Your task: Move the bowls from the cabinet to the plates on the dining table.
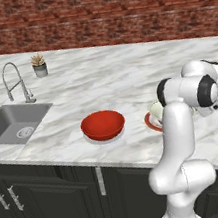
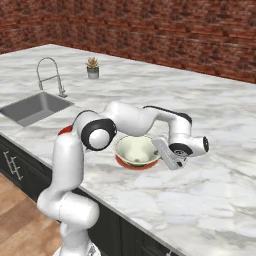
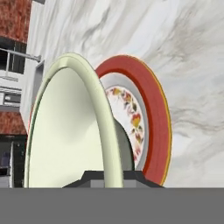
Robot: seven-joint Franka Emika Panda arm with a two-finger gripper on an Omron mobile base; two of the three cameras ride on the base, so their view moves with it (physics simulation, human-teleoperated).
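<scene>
Placement of bowl 2 is underway: the tool (image 2: 161,150), clamped on the cream-white round bowl's (image 2: 135,150) rim, holds it over the red-orange flat plate (image 3: 154,114). Next, release and lift clear.

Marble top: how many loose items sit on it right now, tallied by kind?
Bowls: 2, a red bowl and a cream bowl with the pincer shut on its rim
Plates: 2, a red-orange plate under the cream bowl and a pale plate under the red bowl
Potted plant: 1
Total: 5
</scene>
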